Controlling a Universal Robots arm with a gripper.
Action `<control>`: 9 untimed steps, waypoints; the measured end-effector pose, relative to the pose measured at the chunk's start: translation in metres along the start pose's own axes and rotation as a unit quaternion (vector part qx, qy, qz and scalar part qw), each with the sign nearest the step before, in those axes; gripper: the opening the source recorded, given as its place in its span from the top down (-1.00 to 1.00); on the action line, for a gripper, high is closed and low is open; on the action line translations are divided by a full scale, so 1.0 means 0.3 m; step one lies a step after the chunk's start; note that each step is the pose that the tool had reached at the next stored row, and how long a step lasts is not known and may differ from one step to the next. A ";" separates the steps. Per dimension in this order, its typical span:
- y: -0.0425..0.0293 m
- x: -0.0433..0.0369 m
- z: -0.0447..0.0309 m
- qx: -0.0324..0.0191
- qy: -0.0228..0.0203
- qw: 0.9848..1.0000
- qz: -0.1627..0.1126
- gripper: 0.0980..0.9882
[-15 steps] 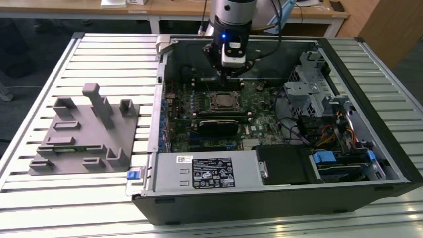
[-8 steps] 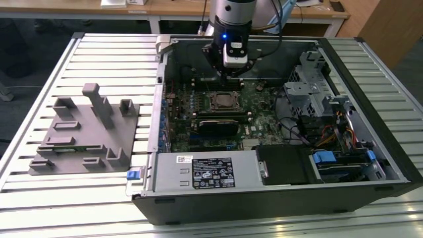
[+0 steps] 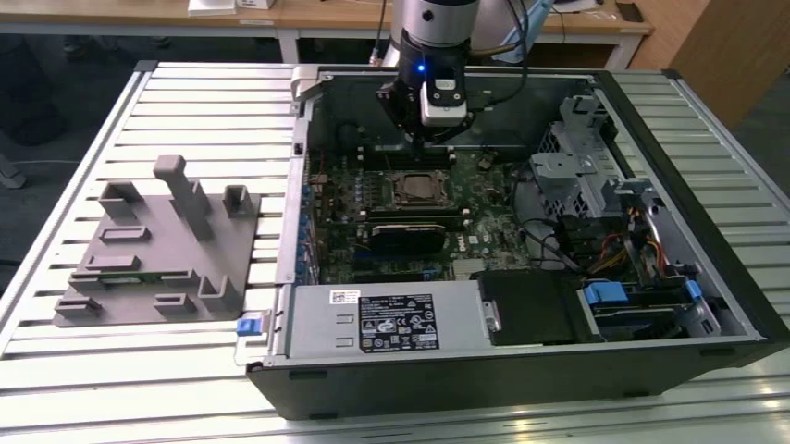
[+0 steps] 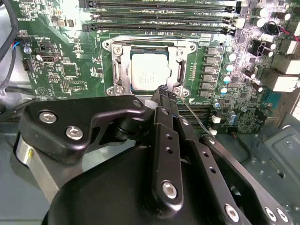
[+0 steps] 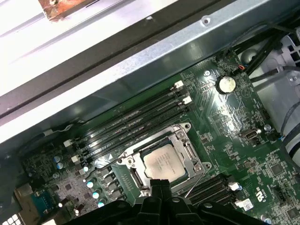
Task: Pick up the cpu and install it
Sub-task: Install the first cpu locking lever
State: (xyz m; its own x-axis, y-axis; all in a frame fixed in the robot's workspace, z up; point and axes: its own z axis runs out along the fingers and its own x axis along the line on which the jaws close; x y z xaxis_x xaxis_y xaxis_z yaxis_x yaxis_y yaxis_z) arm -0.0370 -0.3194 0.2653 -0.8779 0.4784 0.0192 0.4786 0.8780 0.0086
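The cpu (image 4: 149,70) is a small square chip with a pale silvery top. It lies flat inside the dark socket frame (image 4: 110,70) on the green motherboard, and it shows in both wrist views (image 5: 164,166) and in the exterior view (image 3: 416,188). My gripper (image 3: 424,139) hangs inside the open computer case, just above the socket's edge. Its black fingers meet at their tips (image 4: 164,91) with nothing between them, so it is shut and holds nothing. The same tips (image 5: 158,184) sit close beside the cpu's near edge.
A grey tray (image 3: 148,250) with upright posts lies on the slatted table at the exterior view's left. Memory slots (image 4: 159,18) run beside the socket. A drive cage (image 3: 580,176), cables and the power supply (image 3: 383,319) crowd the case; its metal wall (image 5: 140,61) is close.
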 end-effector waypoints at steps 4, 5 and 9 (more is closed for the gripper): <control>0.000 0.000 0.000 0.000 0.000 1.000 -0.012 0.96; 0.000 0.000 0.000 0.000 0.000 1.000 -0.015 0.96; -0.001 0.001 0.000 0.001 0.000 1.000 -0.026 0.96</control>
State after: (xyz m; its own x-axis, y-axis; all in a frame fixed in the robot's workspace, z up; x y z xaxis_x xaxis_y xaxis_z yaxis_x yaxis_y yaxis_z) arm -0.0373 -0.3195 0.2653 -0.9017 0.4320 0.0192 0.4322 0.9017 0.0085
